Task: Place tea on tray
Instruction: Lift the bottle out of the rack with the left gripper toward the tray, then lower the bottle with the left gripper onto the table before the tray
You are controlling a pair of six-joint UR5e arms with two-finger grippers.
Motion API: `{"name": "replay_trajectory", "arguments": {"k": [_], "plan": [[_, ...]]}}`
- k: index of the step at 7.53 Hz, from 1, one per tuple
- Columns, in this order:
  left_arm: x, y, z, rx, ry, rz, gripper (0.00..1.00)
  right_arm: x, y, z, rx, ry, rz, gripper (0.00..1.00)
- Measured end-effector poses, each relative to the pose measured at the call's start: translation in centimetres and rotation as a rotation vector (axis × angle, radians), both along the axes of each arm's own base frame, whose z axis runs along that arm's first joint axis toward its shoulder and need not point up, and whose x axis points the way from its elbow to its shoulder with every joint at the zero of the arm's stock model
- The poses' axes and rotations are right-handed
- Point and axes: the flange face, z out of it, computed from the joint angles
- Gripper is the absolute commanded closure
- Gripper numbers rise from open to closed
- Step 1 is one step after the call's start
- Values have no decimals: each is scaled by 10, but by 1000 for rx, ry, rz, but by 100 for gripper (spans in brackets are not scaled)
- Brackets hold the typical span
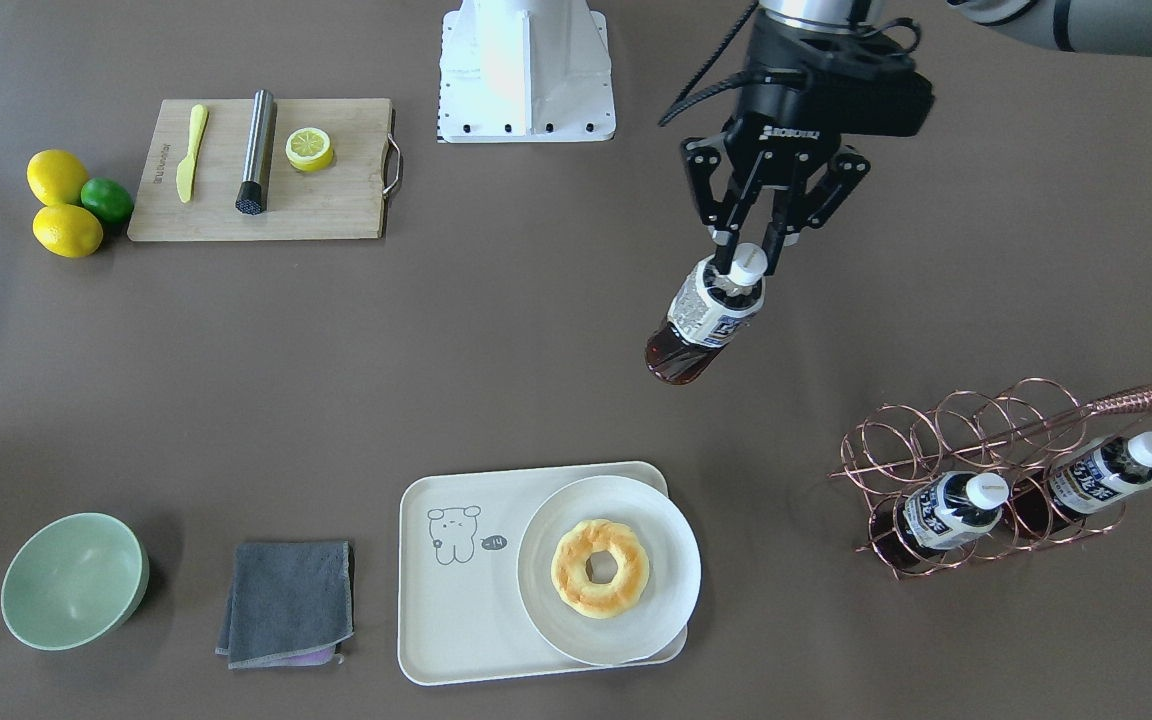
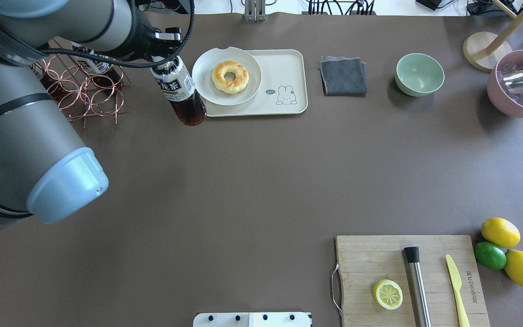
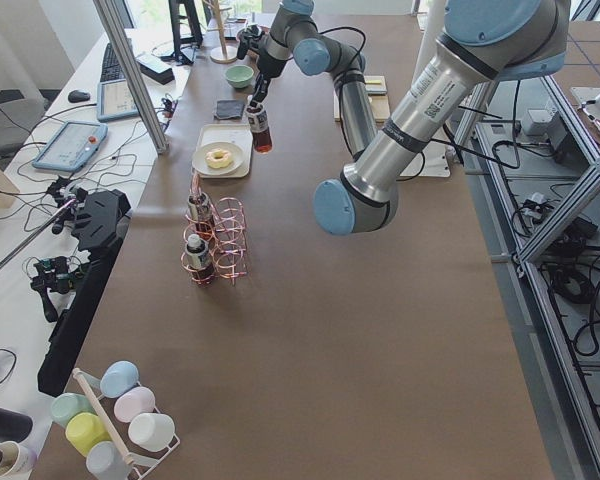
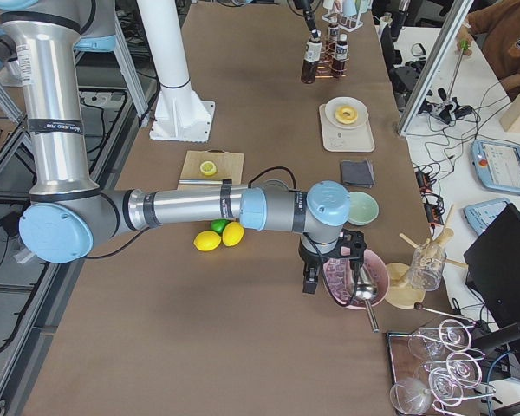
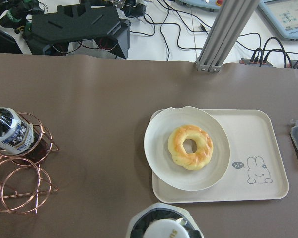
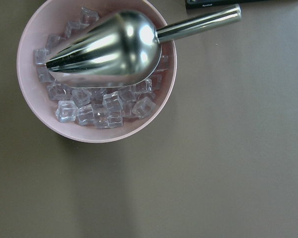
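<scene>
Front view: left gripper [image 1: 748,262] clamped on the cap of the tea [image 1: 704,318]; bottle hangs tilted, seemingly off the table, at 1 o'clock of tray [image 1: 456,620].
Overhead: tea at tray's 9 o'clock, just beside plate [image 2: 202,84].
Step is carry. Next move should clear the plate and lower onto the bare bear side.
Right-side view: right gripper [image 4: 334,264] is open.

Bright, even overhead light fills every view; shadows beside the green bowl [image 1: 74,580] and the lemons [image 1: 56,178] are soft. The steel scoop [image 6: 107,47] shows hard white glare. Close to the left wrist lens, the tea [image 5: 164,229] is out of focus. The front-facing view darkens at its left edge.
</scene>
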Motion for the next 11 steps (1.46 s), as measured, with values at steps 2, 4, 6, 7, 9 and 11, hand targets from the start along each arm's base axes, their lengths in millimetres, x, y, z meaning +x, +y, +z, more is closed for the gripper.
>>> {"name": "replay_trajectory", "arguments": {"k": [2,4,6,7,9,11], "plan": [[53,25,-21,12,-14,-18,100,0,0,-2,4,0,0,0],[113,63,-34,22,-18,-25,100,0,0,-5,10,-1,1,0],[153,92,-38,28,-27,-15,100,0,0,-6,12,0,1,0],[164,103,-42,35,-27,-6,100,0,0,-7,13,-1,1,0],[181,114,-44,43,-34,0,100,0,0,-6,13,0,1,0],[190,115,-40,44,-50,-5,100,0,0,-6,12,0,1,0]]}}
